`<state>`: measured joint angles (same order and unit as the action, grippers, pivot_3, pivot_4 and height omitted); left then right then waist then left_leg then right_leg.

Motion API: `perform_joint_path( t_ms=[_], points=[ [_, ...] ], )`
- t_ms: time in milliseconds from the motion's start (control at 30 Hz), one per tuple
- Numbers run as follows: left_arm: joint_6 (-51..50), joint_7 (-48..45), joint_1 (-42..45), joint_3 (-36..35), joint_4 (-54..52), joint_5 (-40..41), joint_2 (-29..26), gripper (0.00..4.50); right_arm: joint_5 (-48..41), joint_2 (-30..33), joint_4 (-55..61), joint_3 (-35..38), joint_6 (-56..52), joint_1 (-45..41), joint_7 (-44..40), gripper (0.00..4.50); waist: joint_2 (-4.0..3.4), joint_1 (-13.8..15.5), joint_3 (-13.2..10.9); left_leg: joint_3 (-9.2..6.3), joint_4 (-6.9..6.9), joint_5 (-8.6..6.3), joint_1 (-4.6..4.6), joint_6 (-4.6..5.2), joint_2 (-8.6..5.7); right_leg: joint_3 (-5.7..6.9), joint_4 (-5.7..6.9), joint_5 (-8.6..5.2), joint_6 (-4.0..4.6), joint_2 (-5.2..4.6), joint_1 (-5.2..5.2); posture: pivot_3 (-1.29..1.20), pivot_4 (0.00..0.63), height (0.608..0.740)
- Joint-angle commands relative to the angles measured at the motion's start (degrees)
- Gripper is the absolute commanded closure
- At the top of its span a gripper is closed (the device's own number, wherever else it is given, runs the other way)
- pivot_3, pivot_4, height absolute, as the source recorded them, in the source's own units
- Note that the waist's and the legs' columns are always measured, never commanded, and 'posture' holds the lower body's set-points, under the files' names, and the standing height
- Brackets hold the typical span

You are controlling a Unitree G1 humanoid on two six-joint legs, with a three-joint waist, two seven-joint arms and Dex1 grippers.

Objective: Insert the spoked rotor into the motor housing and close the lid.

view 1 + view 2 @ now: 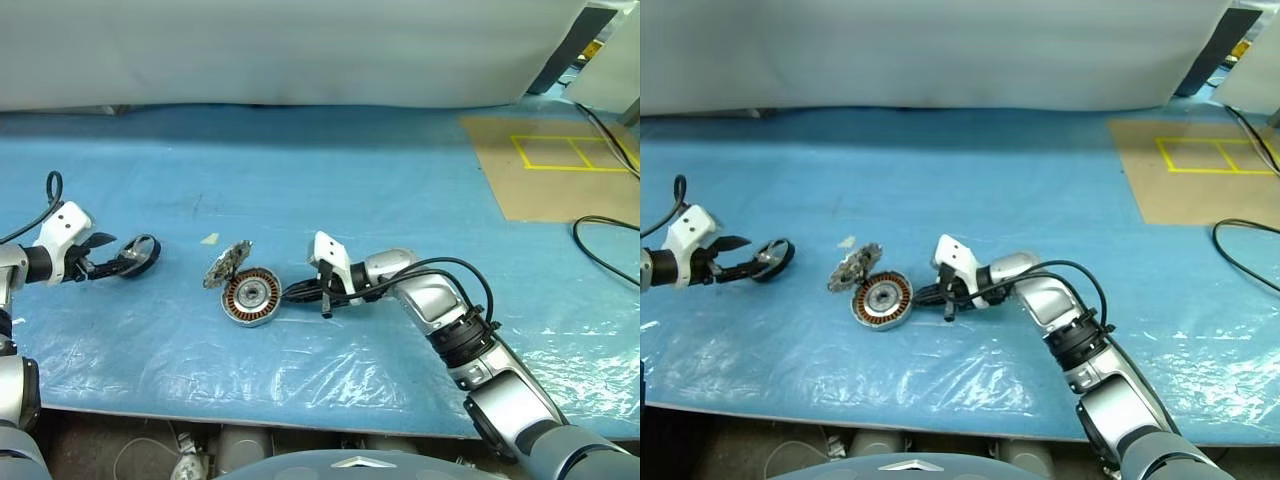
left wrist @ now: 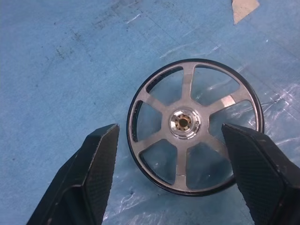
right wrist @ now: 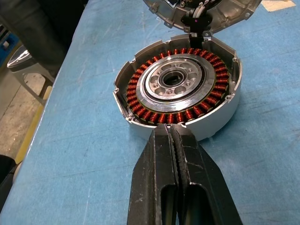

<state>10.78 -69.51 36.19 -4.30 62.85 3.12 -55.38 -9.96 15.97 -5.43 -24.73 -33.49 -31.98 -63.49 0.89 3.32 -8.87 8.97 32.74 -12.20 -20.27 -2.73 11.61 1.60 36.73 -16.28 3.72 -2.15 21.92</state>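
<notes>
Right gripper (image 1: 300,291) at the near middle of the blue table (image 1: 400,180), its fingers pressed together with nothing between them, tips against the near right wall of the motor housing (image 1: 251,296).
The housing lies open, copper windings up; the lid (image 1: 227,264) leans tilted at its far left edge. Well to the left, the left gripper (image 1: 130,262) has its fingers (image 2: 96,159) spread on either side of the spoked rotor (image 2: 194,125), which is tilted and off the table, a gap showing between only one pad and the rim.
</notes>
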Motion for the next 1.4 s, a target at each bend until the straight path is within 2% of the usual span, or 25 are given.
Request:
perform_joint_path(
  t_ms=[33,233,367,467,667,767,933,1033,1167,1300,1400],
  points=[
    [0.81,-0.24,0.85,0.40,-0.17,-0.66,0.83,0.84,-0.99,-0.47,1.69,0.40,0.67,-0.10,0.50,4.50,0.00,0.12,0.00,0.00,0.00,0.00,0.00,0.00,0.00,0.00,0.00,0.00,0.00,0.00,0.00,0.00,0.150,0.740],
    [1.04,-0.82,0.84,1.20,0.51,-1.99,2.13,0.84,-0.48,-0.57,1.06,0.15,1.69,-0.42,1.17,4.50,0.01,0.40,0.00,0.00,0.00,0.00,-0.01,0.00,0.01,0.01,0.00,0.00,0.00,0.00,0.00,0.00,0.150,0.740],
    [0.92,-0.81,1.29,1.74,0.71,-2.93,1.68,1.67,-0.63,-0.52,0.86,0.68,1.95,-0.55,1.83,4.50,0.00,0.59,0.00,0.00,0.00,0.00,0.00,-0.01,0.01,0.01,0.00,0.00,0.00,0.00,0.00,0.00,0.150,0.740],
    [1.73,0.13,1.44,1.69,0.81,-3.37,1.46,2.71,-0.50,-0.82,0.59,0.79,2.64,-0.57,2.58,4.50,-0.02,0.66,-0.02,0.00,-0.01,0.01,0.03,-0.02,0.00,0.00,0.01,0.00,0.00,-0.01,-0.01,0.00,0.150,0.740],
    [1.34,-2.17,-3.43,-2.52,-3.85,1.48,0.59,2.71,-1.17,-1.41,0.30,1.60,3.24,-0.90,3.59,4.50,-0.05,0.55,-0.03,0.00,-0.04,0.02,0.07,-0.04,-0.02,-0.01,0.00,0.00,0.00,-0.03,-0.03,0.00,0.150,0.740],
    [-4.46,-6.12,-13.76,-8.22,-17.19,9.40,0.15,2.71,-1.50,-1.77,-0.19,2.65,3.97,-1.21,4.16,4.50,-0.05,0.30,-0.03,0.02,-0.12,0.02,0.01,-0.05,-0.01,-0.01,-0.06,-0.01,0.01,-0.02,0.03,0.00,0.150,0.740],
    [-23.68,-4.13,-37.25,-21.00,-51.53,24.75,1.61,2.71,-2.91,-3.33,-2.12,4.81,5.76,-2.29,3.87,4.50,0.12,0.22,-0.07,0.02,-0.13,0.01,-0.55,-0.06,0.04,0.04,-0.08,0.00,0.02,0.02,0.52,0.00,0.150,0.740],
    [-33.79,0.71,-49.12,-28.45,-69.44,32.63,4.58,2.71,-1.27,-2.87,-3.59,4.24,10.39,-2.33,3.17,4.50,0.21,0.41,-0.16,-0.11,-0.05,0.01,-0.72,-0.06,0.02,0.16,-0.09,0.00,0.02,0.00,0.54,0.00,0.150,0.740],
    [-43.48,9.96,-62.64,-36.54,-90.95,44.69,12.31,2.71,0.12,-1.95,-5.92,2.60,16.79,-1.68,0.39,4.50,0.03,0.44,-0.39,-0.12,-0.02,0.01,-0.52,-0.04,0.03,0.15,-0.17,-0.03,0.05,-0.01,0.32,0.00,0.150,0.740],
    [-46.67,15.99,-73.25,-36.34,-103.40,49.50,18.74,2.71,1.16,-2.29,-8.87,2.07,20.68,-2.40,-0.85,4.50,-0.15,0.15,-0.62,0.00,-0.04,0.01,-0.34,-0.03,0.09,0.03,-0.19,-0.19,0.32,0.06,0.22,0.00,0.150,0.740],
    [-46.70,20.08,-75.77,-32.51,-107.42,50.00,22.19,2.71,1.59,-2.72,-11.17,2.28,22.21,-3.50,-1.33,4.50,-0.37,-0.35,-0.77,0.06,-0.07,0.01,-0.27,-0.01,0.09,-0.03,-0.19,-0.19,0.33,0.08,0.21,0.00,0.150,0.740]
  ],
)
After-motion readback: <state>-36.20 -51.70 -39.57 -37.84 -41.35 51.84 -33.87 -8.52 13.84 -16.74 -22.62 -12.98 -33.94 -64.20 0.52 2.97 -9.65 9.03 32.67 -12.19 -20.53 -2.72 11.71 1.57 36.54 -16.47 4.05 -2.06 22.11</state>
